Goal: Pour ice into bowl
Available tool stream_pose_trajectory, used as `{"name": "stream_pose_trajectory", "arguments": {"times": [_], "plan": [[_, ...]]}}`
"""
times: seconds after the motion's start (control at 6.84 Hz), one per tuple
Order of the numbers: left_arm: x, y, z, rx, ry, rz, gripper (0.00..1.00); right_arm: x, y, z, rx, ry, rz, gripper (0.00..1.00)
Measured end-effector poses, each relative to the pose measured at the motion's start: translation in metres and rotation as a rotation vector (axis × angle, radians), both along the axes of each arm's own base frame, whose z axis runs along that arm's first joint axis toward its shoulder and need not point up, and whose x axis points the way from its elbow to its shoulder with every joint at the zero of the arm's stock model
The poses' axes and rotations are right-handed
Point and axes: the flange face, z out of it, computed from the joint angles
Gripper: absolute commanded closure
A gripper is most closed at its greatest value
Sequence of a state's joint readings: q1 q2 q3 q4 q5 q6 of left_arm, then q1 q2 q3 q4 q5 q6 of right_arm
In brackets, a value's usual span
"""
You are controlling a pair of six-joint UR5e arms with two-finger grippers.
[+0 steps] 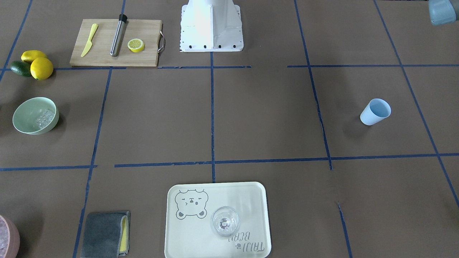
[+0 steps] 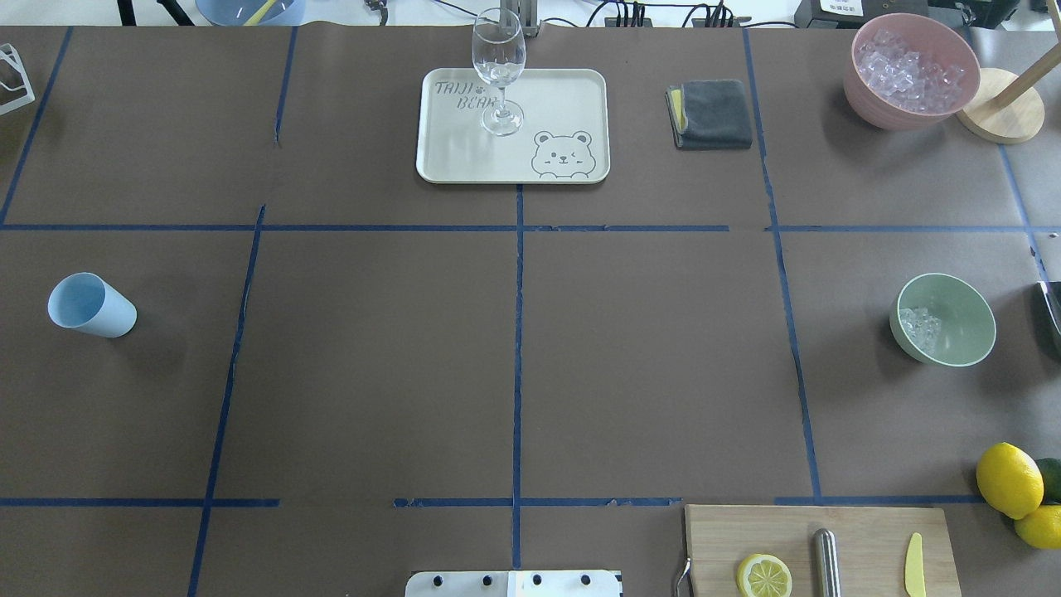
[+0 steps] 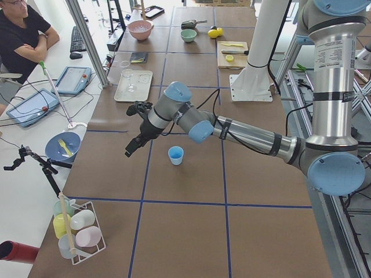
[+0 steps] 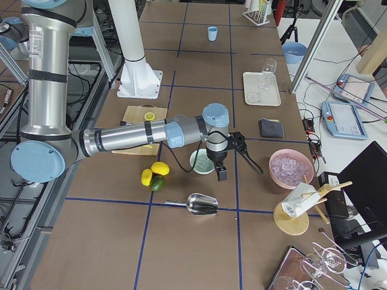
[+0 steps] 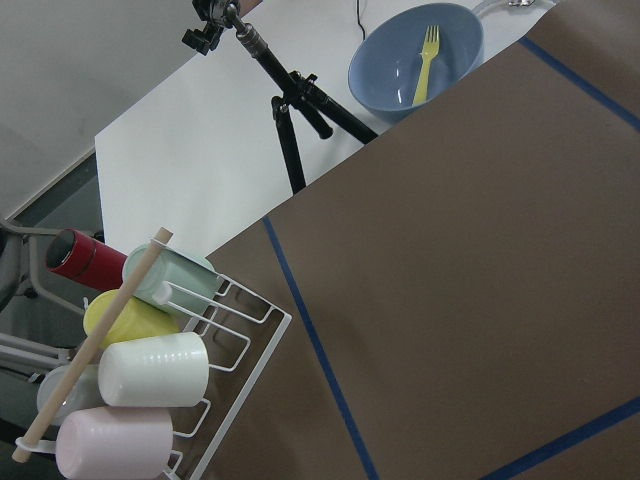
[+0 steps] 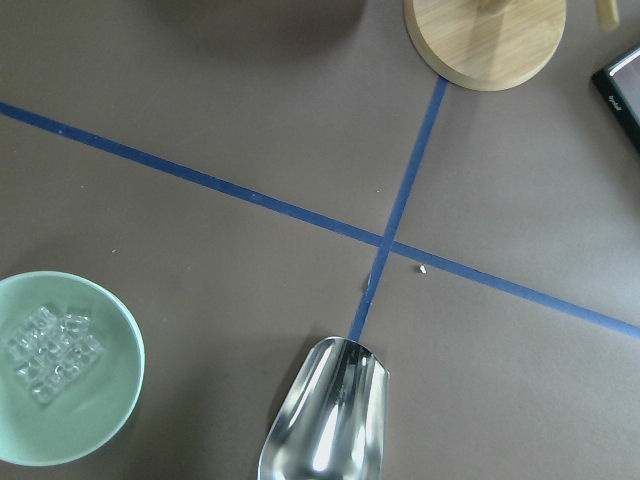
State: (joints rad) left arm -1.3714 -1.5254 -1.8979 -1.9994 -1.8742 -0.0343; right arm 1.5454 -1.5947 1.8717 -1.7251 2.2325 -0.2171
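The pale mint-green bowl (image 2: 966, 323) stands at the table's right side and holds a small heap of clear ice cubes (image 2: 920, 327). It also shows in the front view (image 1: 25, 123) and the right wrist view (image 6: 100, 400), with the ice (image 6: 50, 350) inside. My right gripper (image 4: 222, 175) hangs just beyond the bowl (image 4: 199, 163) towards the table's end; I cannot tell whether it is open or shut. My left gripper (image 3: 133, 149) hovers beside the blue cup (image 3: 175, 154); I cannot tell its state either. Neither wrist view shows fingers.
A metal scoop (image 6: 325, 420) lies on the table near the bowl. A pink bowl of ice (image 2: 912, 70) and a wooden stand (image 2: 999, 116) are at the far right. There is also a tray with a wine glass (image 2: 499, 70), a grey cloth (image 2: 713, 112), a cutting board (image 2: 829, 547) and lemons (image 2: 1007, 479).
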Motion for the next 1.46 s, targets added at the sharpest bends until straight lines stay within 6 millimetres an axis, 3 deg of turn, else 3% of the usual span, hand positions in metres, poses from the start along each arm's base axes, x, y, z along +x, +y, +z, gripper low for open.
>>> {"name": "stream_pose_trajectory", "arguments": {"times": [0.15,0.29,0.58,0.88,1.02,1.17,1.46], "plan": [[-0.002,-0.002,0.018,-0.067,0.036,0.038,0.0,0.018,0.007,0.005,-0.019,-0.033,0.01,0.0],[-0.002,0.003,0.049,-0.16,0.121,0.093,0.0,0.021,0.016,0.011,-0.043,-0.098,0.019,0.0],[-0.007,0.036,0.106,-0.316,0.264,0.155,0.0,0.02,0.016,0.018,-0.07,-0.163,0.031,0.0],[-0.015,0.075,0.146,-0.428,0.326,0.131,0.0,0.02,0.016,0.024,-0.085,-0.17,0.035,0.0],[-0.022,0.082,0.152,-0.45,0.338,0.11,0.0,0.02,0.015,0.031,-0.101,-0.175,0.038,0.0],[-0.027,0.076,0.152,-0.471,0.344,0.09,0.0,0.021,0.016,0.042,-0.128,-0.2,0.046,0.0],[-0.052,0.036,0.128,-0.539,0.352,0.019,0.0,0.027,0.02,0.072,-0.199,-0.281,0.078,0.0]]}}
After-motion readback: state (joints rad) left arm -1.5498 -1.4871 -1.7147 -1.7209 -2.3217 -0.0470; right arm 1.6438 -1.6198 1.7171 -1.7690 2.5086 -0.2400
